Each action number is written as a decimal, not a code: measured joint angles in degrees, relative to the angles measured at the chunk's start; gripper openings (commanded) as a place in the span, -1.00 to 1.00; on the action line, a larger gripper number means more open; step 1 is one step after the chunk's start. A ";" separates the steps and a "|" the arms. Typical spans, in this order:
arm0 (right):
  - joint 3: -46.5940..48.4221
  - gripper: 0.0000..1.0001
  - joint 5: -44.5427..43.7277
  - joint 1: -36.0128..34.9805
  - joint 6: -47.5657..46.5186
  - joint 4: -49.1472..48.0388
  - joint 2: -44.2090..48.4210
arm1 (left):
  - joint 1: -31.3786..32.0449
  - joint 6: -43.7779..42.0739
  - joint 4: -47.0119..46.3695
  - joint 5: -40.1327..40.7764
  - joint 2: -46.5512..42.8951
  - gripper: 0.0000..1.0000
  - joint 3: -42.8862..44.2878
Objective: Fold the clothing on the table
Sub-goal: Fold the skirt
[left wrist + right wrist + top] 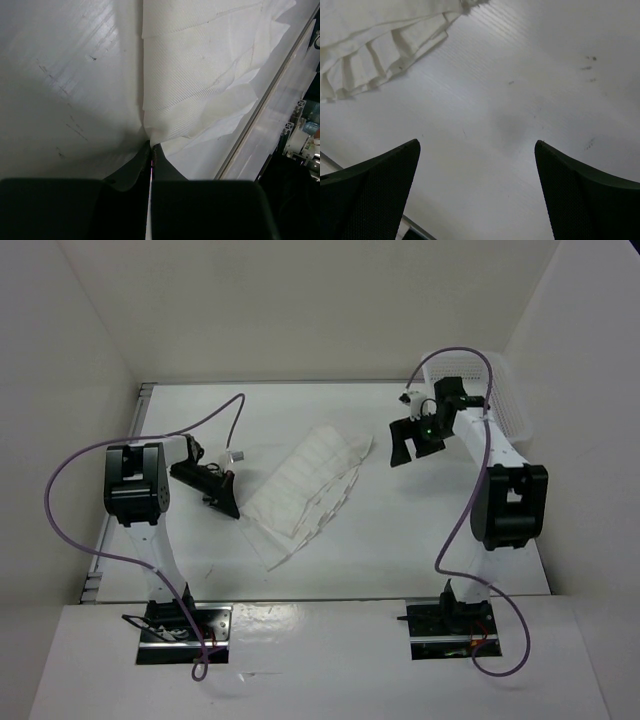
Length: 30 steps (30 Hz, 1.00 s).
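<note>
Now we have the clothing [305,490] lying spread in the middle of the table [400,540], its fan of pleats running from lower left to upper right in the top view. Our left gripper [231,502] is pressed together on its left edge. In the left wrist view the jaws meet just where the gathered cloth runs in. Our right gripper [410,452] hangs beside the upper right corner with its jaws spread wide and nothing between them. Its own view shows the pleated hem in the upper left of the frame. We judge the clothing thin, light and limp, likely to slide on the smooth top and let its pleats splay. A hem corner, pinched through every layer, looks the surest hold.
</note>
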<state>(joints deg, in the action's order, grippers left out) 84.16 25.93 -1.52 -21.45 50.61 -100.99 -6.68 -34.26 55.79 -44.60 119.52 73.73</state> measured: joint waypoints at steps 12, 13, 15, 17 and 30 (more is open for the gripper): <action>16.59 0.98 12.79 -0.52 -2.62 -0.26 -24.90 | 1.66 1.73 0.00 2.86 -0.63 -1.00 0.59; 17.55 0.98 13.18 -0.55 -2.67 -0.28 -25.97 | 1.75 1.97 -0.13 3.26 -0.85 -1.00 0.59; 19.17 0.98 14.16 -0.55 -2.91 -0.74 -27.56 | 2.16 3.04 -0.76 4.24 -1.44 -1.00 0.61; 20.81 0.98 15.19 -0.55 -3.15 -0.96 -28.74 | 2.67 3.48 -1.79 5.22 -2.16 -1.00 0.55; 37.97 0.98 20.04 -1.73 -3.78 -1.27 -41.05 | 5.51 7.67 -4.79 8.79 -3.78 -1.00 0.52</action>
<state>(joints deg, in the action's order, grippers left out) 122.13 45.98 -3.25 -25.23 49.34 -142.04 -1.17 -26.59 51.00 -35.81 115.74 74.26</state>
